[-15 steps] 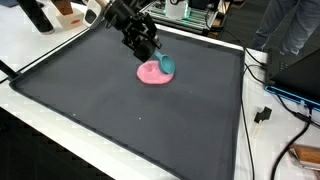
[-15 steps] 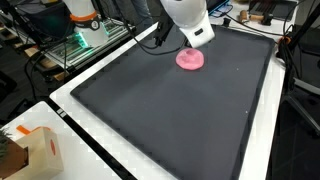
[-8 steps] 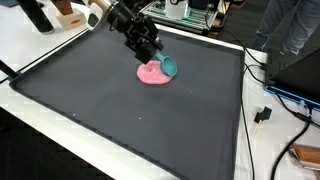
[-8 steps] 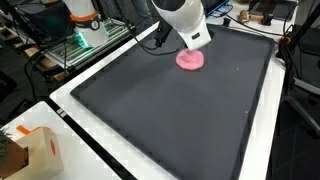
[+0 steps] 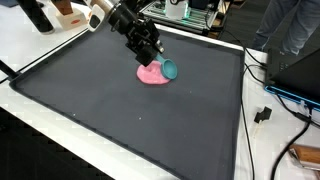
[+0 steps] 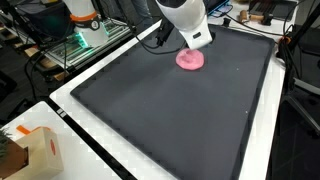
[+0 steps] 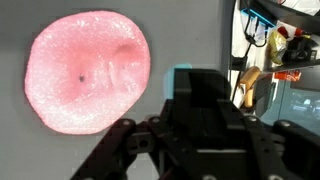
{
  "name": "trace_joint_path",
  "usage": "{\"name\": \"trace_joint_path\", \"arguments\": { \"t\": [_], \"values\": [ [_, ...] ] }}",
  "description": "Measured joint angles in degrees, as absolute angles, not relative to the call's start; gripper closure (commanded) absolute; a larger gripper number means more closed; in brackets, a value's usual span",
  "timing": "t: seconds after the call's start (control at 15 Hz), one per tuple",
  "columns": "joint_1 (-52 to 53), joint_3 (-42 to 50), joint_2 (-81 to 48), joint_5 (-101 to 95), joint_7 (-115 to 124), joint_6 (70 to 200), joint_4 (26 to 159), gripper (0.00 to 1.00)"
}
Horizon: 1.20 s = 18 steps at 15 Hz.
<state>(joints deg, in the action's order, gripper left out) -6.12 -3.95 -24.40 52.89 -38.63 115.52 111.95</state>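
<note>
A flat pink lump of dough (image 5: 150, 73) lies on the dark mat (image 5: 120, 120); it also shows in the other exterior view (image 6: 190, 60) and fills the upper left of the wrist view (image 7: 85, 70). A small teal object (image 5: 170, 70) sits at the dough's edge, right at the fingertips. In the wrist view only a teal sliver (image 7: 183, 71) shows past the black fingers. My gripper (image 5: 157, 60) (image 6: 197, 45) (image 7: 200, 80) hangs low over the dough's edge, its fingers together around the teal object.
The mat lies on a white table (image 6: 100, 140). Cables and a plug (image 5: 264, 114) lie beside it. A cardboard box (image 6: 30, 150) stands at a near corner. Equipment racks (image 6: 85, 35) and a person (image 5: 290, 30) are beyond the mat.
My gripper has shifted very slightly near the dough's edge. The pink dough has not moved.
</note>
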Motion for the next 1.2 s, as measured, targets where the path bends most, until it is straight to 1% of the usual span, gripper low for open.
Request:
{"name": "trace_joint_path", "arguments": {
  "t": [0.8, 1.2],
  "values": [
    [-3.8, -3.9, -22.3, 51.6, -31.9, 118.5, 112.9, 0.75],
    [-2.2, -3.9, -18.9, 45.0, -23.7, 120.6, 113.4, 0.75]
  ]
}}
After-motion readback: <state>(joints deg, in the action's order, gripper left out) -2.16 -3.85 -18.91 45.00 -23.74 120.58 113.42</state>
